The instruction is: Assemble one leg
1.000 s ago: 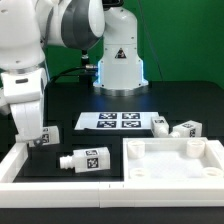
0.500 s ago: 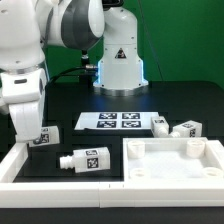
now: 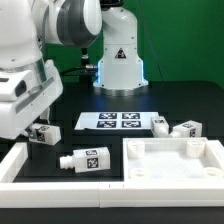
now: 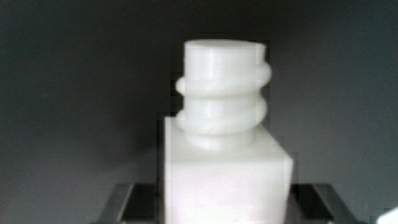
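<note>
My gripper point(image 3: 38, 138) is at the exterior view's left, low over the black table, shut on a white leg point(image 3: 47, 132) by its blocky body. In the wrist view that leg point(image 4: 228, 150) fills the middle, its narrower round end pointing up the picture, with a dark fingertip point(image 4: 135, 200) close against each side of the block. A second leg point(image 3: 86, 160) lies on its side in front of it. Two more legs point(image 3: 160, 125) point(image 3: 188, 128) lie at the right. The white square tabletop point(image 3: 175, 172) with corner sockets lies at the front right.
The marker board point(image 3: 118, 121) lies flat behind the middle. A white rim point(image 3: 18, 165) borders the table's front left. A white robot base point(image 3: 120, 60) stands at the back before a green wall.
The wrist has turned, while the forearm has stayed about where it was. The gripped leg has stayed at about the same spot, slightly tipped.
</note>
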Robot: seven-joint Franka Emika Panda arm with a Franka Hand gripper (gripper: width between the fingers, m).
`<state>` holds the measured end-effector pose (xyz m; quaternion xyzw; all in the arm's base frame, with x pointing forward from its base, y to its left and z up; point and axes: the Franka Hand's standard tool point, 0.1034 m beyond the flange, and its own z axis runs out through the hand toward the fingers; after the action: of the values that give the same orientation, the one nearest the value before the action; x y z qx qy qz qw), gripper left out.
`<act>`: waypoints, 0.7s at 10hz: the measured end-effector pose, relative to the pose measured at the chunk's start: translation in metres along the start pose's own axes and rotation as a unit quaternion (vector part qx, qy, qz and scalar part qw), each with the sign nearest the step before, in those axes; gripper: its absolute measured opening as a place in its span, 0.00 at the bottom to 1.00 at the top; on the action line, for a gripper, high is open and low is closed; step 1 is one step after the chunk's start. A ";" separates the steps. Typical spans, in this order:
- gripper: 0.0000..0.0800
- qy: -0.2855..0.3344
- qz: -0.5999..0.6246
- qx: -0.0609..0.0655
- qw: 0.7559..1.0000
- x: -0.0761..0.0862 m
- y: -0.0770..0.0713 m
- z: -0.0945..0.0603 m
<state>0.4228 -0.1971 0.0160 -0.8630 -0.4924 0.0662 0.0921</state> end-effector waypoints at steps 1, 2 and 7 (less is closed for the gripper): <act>0.36 0.002 0.073 0.014 0.997 0.008 -0.005 0.001; 0.36 0.005 0.147 0.023 0.989 0.019 -0.010 0.001; 0.36 0.002 0.403 0.033 0.915 0.080 -0.024 0.003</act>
<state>0.4429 -0.1156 0.0163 -0.9847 -0.1007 0.1123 0.0872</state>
